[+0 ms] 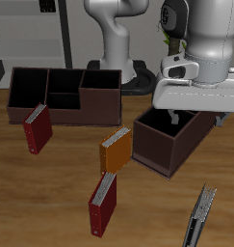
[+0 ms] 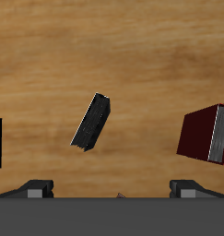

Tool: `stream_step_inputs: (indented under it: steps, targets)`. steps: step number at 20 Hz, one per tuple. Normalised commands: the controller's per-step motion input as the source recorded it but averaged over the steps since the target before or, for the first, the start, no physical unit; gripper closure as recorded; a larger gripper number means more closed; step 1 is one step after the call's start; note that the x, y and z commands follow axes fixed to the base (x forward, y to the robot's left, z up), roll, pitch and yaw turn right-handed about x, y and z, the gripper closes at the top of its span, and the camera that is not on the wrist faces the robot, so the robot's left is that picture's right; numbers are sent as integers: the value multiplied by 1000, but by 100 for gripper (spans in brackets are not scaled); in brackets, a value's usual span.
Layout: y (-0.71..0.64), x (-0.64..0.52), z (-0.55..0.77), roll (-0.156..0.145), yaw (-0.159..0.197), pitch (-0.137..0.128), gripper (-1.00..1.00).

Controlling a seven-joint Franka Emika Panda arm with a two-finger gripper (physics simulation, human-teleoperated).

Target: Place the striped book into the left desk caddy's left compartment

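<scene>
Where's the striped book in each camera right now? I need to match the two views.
Exterior view: the striped book lies near the table's front edge, in front of the right desk caddy.
Wrist view: the striped book lies askew on bare wood, apart from a red book.
Shared landmark: that red book, the one nearest the front edge in the exterior view.

Two red books, one orange book.
</scene>
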Motion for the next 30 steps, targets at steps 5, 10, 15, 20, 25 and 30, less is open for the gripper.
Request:
stream_step_inputs:
  steps: [5,10,15,20,25,30]
  targets:
    - [71,278,-52,-10,-56,-6,-100]
    - [166,225,-121,6,-19,12,-100]
    - [237,205,-129,25,-52,26,-100]
    - [98,201,-94,27,-24,-46,-100]
    - [-78,176,-99,-16,-61,14,-100]
    - [-120,110,-177,-4,-59,13,-100]
